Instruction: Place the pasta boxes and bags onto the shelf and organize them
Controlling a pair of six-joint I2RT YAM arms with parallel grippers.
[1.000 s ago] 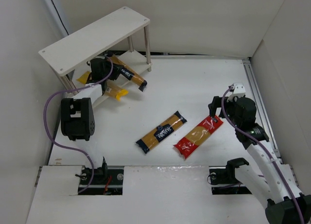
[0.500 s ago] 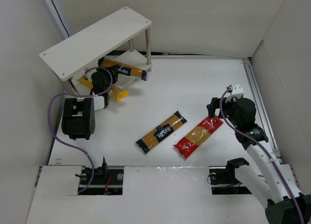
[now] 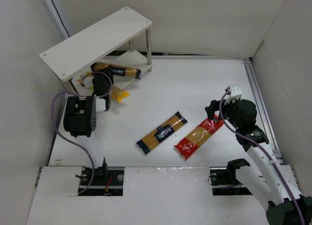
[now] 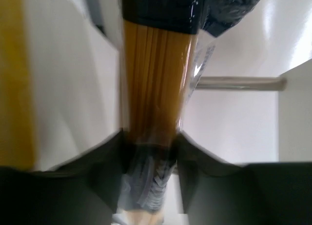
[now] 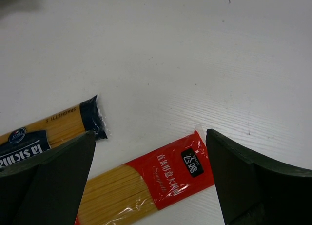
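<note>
The white two-tier shelf (image 3: 97, 37) stands at the back left. One orange-yellow pack with navy ends (image 3: 119, 70) lies along its lower tier. My left gripper (image 3: 101, 81) is shut on that pack's near end (image 4: 153, 88), which fills the gap between the fingers (image 4: 109, 156). A plain yellow pack (image 3: 117, 93) pokes out beside the left wrist and shows as a blurred yellow band (image 4: 14, 88). A second orange-yellow pack (image 3: 162, 132) and the red pack (image 3: 199, 137) lie mid-table. My right gripper (image 3: 213, 111) hangs open over the red pack's upper end (image 5: 175, 169).
A thin metal shelf leg (image 4: 239, 82) crosses behind the held pack. White walls enclose the table on the left, back and right. A rail (image 3: 261, 103) runs along the right edge. The purple cable (image 3: 56, 122) loops off the left arm.
The left gripper has swung its pack round from a slant to lie along the lower tier, further under the top board. The right gripper has drifted slightly toward the red pack.
</note>
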